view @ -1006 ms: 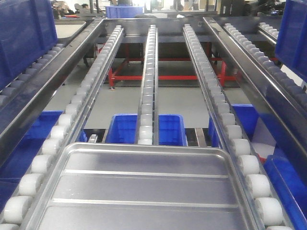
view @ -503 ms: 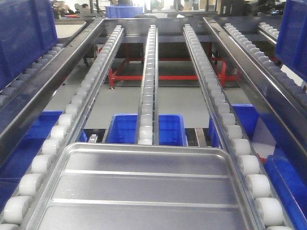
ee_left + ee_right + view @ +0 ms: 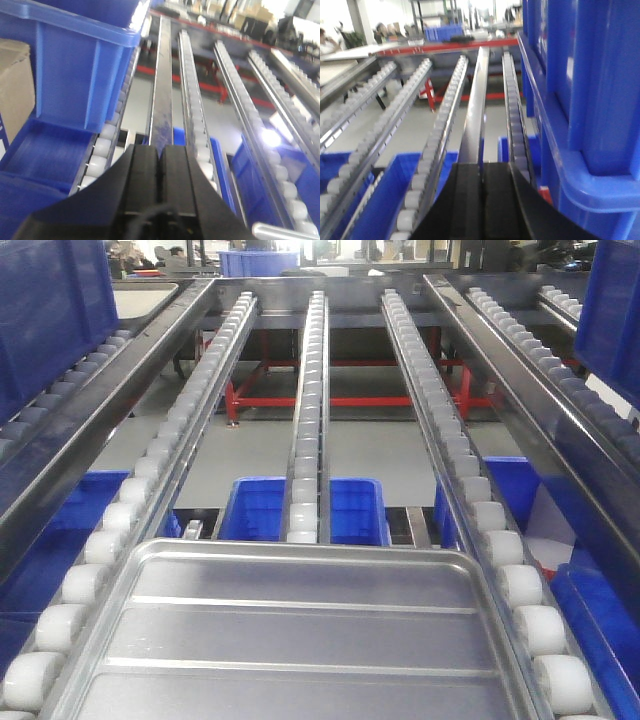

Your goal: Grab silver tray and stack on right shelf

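Found the silver tray (image 3: 300,640) lying flat across the near end of the centre roller track (image 3: 308,410), rim up and ribs crosswise to that track. Saw its outer edges carried by the left roller track (image 3: 150,465) and the right roller track (image 3: 462,475), one on either side of the centre track. Judged this a pick-up position: parked at the near end of the centre track, square to it, open to a reach from both sides. Saw nothing touching the tray; not yet grabbed.

Saw the left arm's fingers (image 3: 161,170) pressed together with nothing between them, pointed up the rack to the left of the centre track, beside a left-hand blue crate (image 3: 75,65). Saw the right arm's fingers (image 3: 482,197) likewise closed flat on each other and empty, aimed up the rack to the right of the centre track, close beside a right-hand blue crate (image 3: 580,80). Read both poses as a stand-off, one arm off each side, probably to come in on the tray's two short ends. Would need opening first.

Noted a blue bin (image 3: 262,508) down below the centre track, past the tray's far rim; no part in the job. Could not pick out the right shelf in any view, so could not judge the carry. Judged the thin, low rim slippery to pinch and likely to tilt if lifted unevenly.
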Robot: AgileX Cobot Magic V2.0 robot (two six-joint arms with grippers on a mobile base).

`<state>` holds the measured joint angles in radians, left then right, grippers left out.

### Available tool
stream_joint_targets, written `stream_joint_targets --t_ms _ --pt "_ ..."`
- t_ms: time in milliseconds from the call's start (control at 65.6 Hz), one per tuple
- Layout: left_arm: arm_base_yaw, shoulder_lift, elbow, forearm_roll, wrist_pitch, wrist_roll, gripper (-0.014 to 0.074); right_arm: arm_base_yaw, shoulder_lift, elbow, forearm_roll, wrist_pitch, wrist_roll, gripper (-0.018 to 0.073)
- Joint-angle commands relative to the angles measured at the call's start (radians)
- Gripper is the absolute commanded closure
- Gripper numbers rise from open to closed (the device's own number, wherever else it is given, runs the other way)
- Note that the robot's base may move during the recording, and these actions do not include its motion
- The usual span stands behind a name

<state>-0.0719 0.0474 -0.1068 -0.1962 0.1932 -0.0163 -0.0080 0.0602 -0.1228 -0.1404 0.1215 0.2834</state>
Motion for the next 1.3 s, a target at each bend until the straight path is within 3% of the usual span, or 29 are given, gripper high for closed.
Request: stream_joint_targets --t_ms 0,198,335,533,701,868,945,975,1066,1158,1204,1280 --pt "-0.007 0.082 -0.11 0.022 0.031 -0.001 0.0689 -0.008 0.1 -0.099 -0.001 0.019 -0.01 0.0508" --pt "-0.007 0.34 -0.319 0.02 0.321 0.005 0.0689 0.013 0.381 -0.305 -0.001 0.286 -0.011 0.0508" --pt "-0.007 0.519 -0.365 0.001 0.32 0.005 0.0689 0.057 0.586 -0.381 -0.001 0.473 -0.011 0.0508" --pt "-0.007 0.691 -0.368 -0.072 0.315 0.005 0.0689 0.063 0.751 -0.381 0.062 0.534 -0.011 0.0508" --pt "-0.011 0.809 -0.412 -0.074 0.368 0.005 0.0689 0.094 0.859 -0.401 0.243 0.567 -0.011 0.0504" --pt "-0.121 0.881 -0.445 -0.052 0.346 -0.003 0.0689 0.228 0.939 -0.41 0.238 0.489 0.025 0.05" --pt "-0.199 0.913 -0.461 0.044 0.346 -0.128 0.0689 0.298 0.976 -0.424 0.202 0.475 0.119 0.0498" --pt "-0.227 0.924 -0.467 0.101 0.346 -0.215 0.0689 0.328 0.99 -0.43 0.175 0.475 0.158 0.0494" --pt "-0.322 0.962 -0.484 0.336 0.357 -0.483 0.0689 0.402 1.031 -0.458 0.032 0.482 0.327 0.0481" --pt "-0.431 1.007 -0.51 0.527 0.41 -0.683 0.0689 0.473 1.084 -0.512 -0.117 0.534 0.51 0.048" --pt "-0.478 1.029 -0.526 0.563 0.436 -0.746 0.0689 0.51 1.108 -0.538 -0.153 0.549 0.557 0.048" --pt "-0.553 1.076 -0.555 0.561 0.455 -0.784 0.0689 0.552 1.152 -0.582 -0.147 0.537 0.58 0.048"
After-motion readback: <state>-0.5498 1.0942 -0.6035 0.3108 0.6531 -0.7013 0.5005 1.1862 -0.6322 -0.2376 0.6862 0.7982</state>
